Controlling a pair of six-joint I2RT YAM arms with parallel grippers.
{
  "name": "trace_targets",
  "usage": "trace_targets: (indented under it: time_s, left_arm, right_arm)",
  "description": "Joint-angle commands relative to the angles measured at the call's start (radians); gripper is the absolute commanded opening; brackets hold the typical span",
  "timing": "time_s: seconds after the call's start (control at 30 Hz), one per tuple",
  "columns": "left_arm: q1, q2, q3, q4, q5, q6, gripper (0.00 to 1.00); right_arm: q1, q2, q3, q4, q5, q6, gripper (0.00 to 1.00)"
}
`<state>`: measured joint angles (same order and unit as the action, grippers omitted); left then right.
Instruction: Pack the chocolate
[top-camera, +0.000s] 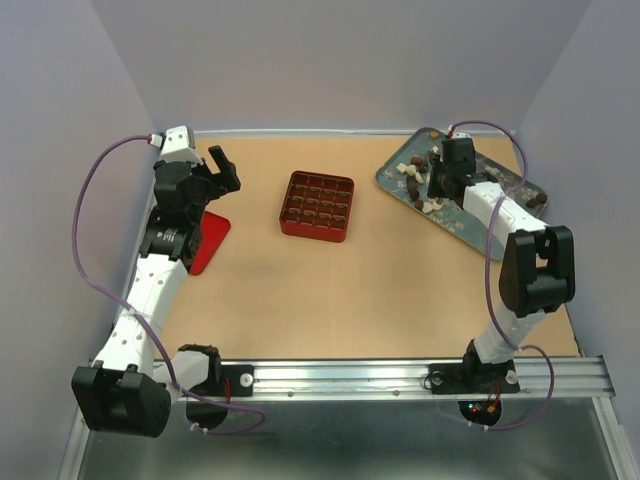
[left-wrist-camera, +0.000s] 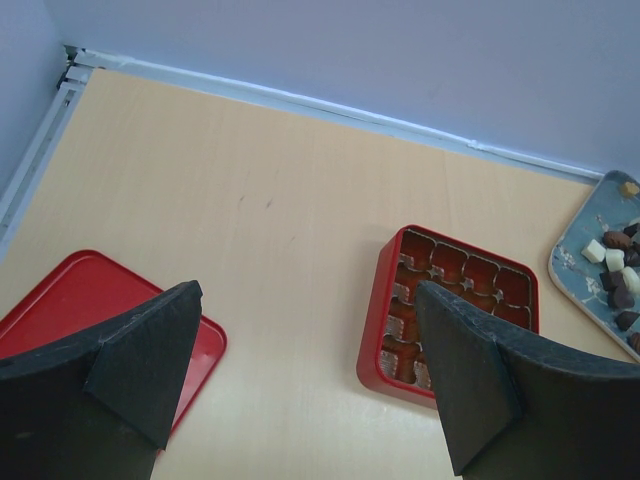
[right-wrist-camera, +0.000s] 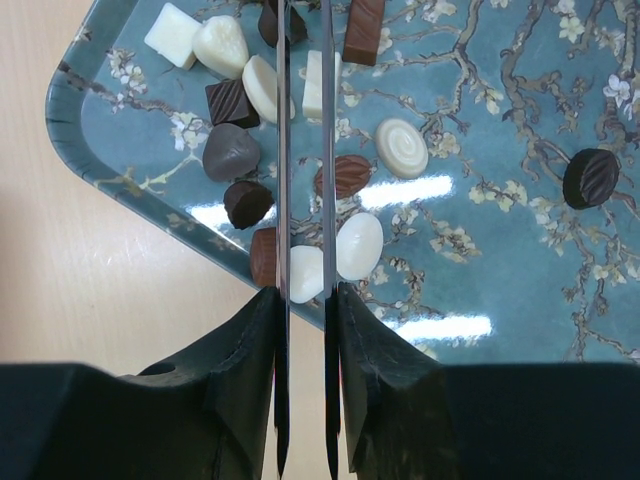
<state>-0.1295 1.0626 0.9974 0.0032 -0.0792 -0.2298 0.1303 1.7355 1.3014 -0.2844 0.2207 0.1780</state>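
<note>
Jaws of the right gripper (right-wrist-camera: 305, 300) clench the metal tongs (right-wrist-camera: 284, 150), whose blades, almost together, reach among the chocolate (right-wrist-camera: 232, 153) lying on the blue tray (right-wrist-camera: 480, 250). The left gripper (left-wrist-camera: 310, 370) hangs wide open near the red box (left-wrist-camera: 372, 330); its cells look empty, so I judge the packing has hardly begun.

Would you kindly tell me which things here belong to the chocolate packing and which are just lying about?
Part of the job: chocolates, on the blossom tray; metal tongs, clamped between the right fingers; red gridded box.
Lying about: red lid, flat on the table; left fingers, open, holding nothing.
</note>
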Motion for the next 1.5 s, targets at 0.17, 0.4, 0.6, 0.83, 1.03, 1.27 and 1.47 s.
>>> trace_targets:
  time_s: [0.17, 0.4, 0.6, 0.83, 1.03, 1.27, 1.47]
  left_arm:
    - [-0.004, -0.018, 0.023, 0.04, -0.001, 0.006, 0.99]
    - [-0.004, -0.013, 0.027, 0.034, -0.001, 0.007, 0.99]
    - [-0.005, -0.004, 0.037, 0.02, -0.005, 0.014, 0.99]
    - [-0.005, 0.004, 0.049, 0.008, -0.014, 0.021, 0.99]
    - [-0.005, 0.002, 0.05, 0.003, -0.022, 0.027, 0.99]
    - [-0.007, 0.002, 0.052, 0.0, -0.021, 0.027, 0.99]
    - [-0.007, 0.004, 0.053, -0.002, -0.022, 0.029, 0.99]
  right_arm:
    - [-0.009, -0.172, 0.03, 0.013, -0.024, -0.02, 0.21]
    - [-0.003, -0.27, 0.001, -0.024, -0.2, -0.017, 0.2]
    - [0.124, -0.326, -0.037, -0.047, -0.336, -0.003, 0.2]
    - [0.267, -0.34, -0.074, -0.084, -0.346, 0.028, 0.2]
    - [0.313, -0.353, -0.1, -0.108, -0.33, 0.038, 0.2]
    - [0.315, -0.344, -0.105, -0.118, -0.276, 0.029, 0.2]
    - [0.315, -0.315, -0.074, -0.116, -0.277, 0.012, 0.2]
